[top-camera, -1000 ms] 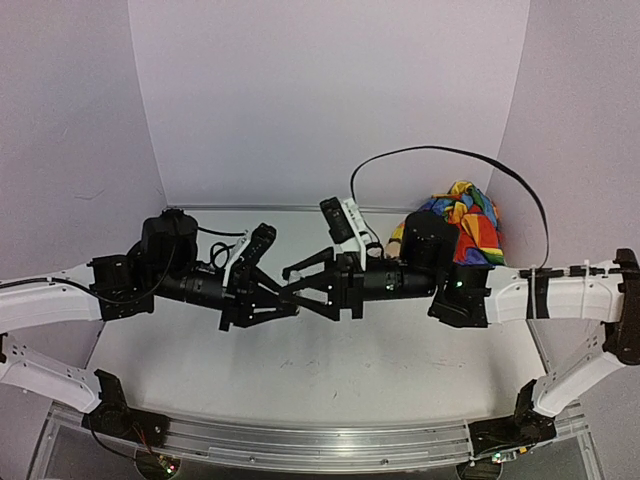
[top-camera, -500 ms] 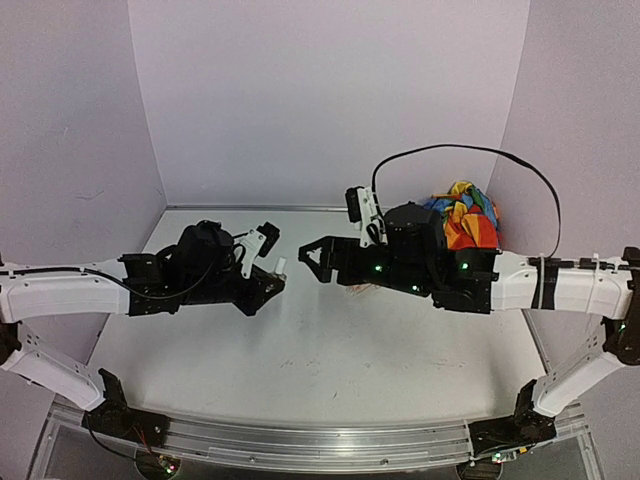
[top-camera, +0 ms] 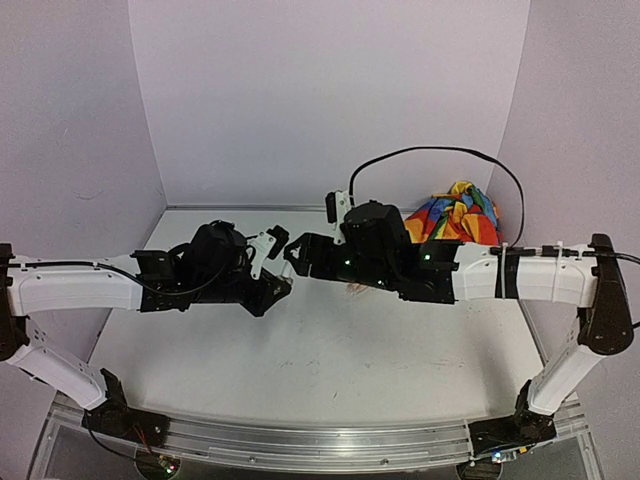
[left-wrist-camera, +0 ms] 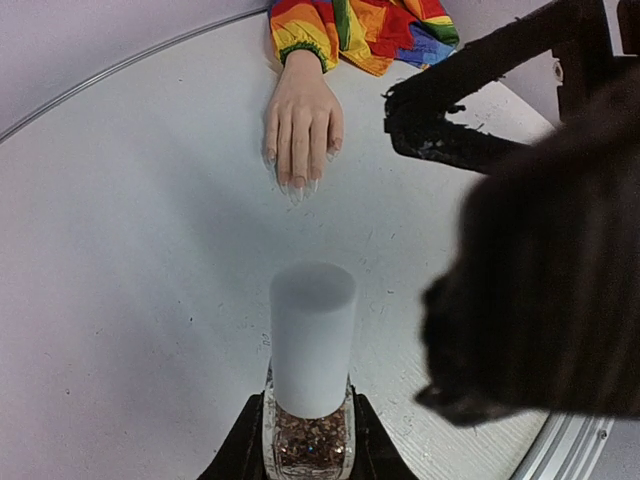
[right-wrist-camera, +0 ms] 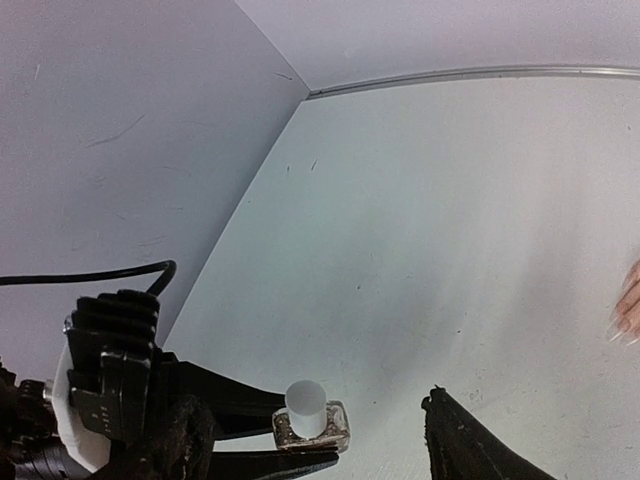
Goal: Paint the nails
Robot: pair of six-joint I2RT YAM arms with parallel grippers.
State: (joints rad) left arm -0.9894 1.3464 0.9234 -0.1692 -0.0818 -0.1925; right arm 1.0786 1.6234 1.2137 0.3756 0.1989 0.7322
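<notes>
My left gripper is shut on a small glass polish bottle of pinkish glitter with a white cap, held upright above the table. The peach mannequin hand lies flat further off, its pale nails pointing toward the bottle, and its rainbow sleeve lies behind it. My right gripper is open, one finger to the right of the bottle, apart from it. From above, the right gripper faces the left gripper, and the right arm hides most of the hand.
The rainbow sleeve is bunched at the back right against the wall. Pale walls close the table's back and sides. A black cable loops above the right arm. A metal rail runs along the near edge.
A second ago the grippers met at mid table. They drew apart, the left keeping the bottle. The right jaws opened and the right gripper has come left, close to the bottle again.
</notes>
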